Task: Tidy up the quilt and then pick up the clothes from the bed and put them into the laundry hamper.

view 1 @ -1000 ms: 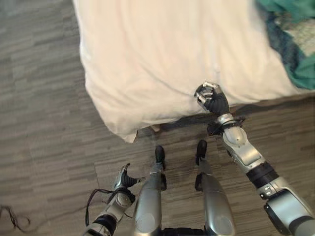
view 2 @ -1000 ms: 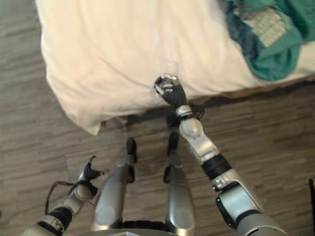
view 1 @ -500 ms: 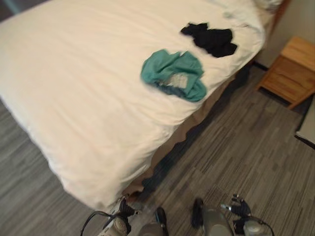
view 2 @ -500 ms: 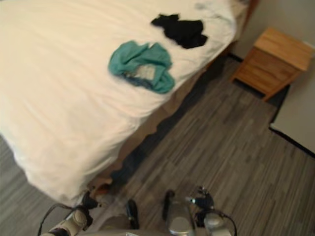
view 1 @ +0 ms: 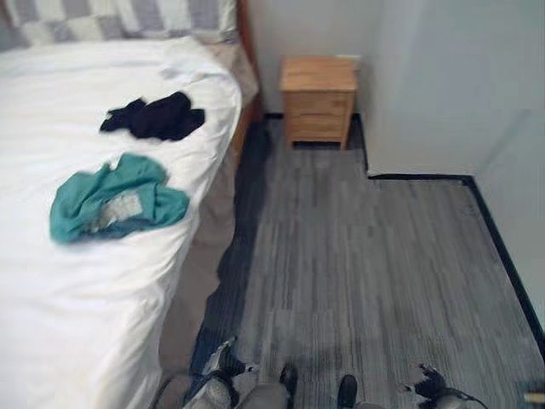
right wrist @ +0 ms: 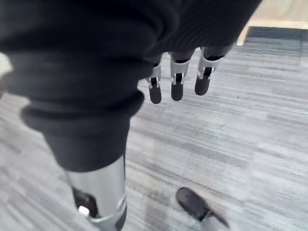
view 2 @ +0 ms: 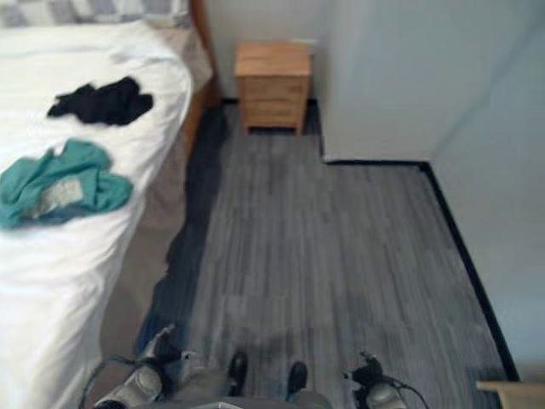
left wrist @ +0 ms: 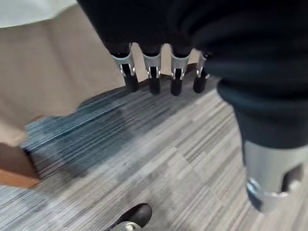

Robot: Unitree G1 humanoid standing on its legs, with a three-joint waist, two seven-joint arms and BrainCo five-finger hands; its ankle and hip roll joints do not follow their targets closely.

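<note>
Lying on quilt: unlabelled clothes.

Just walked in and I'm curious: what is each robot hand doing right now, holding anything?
Left robot hand: open, fingers straight, holding nothing, hanging above the grey striped floor.
Right robot hand: open, fingers relaxed, holding nothing.
</note>
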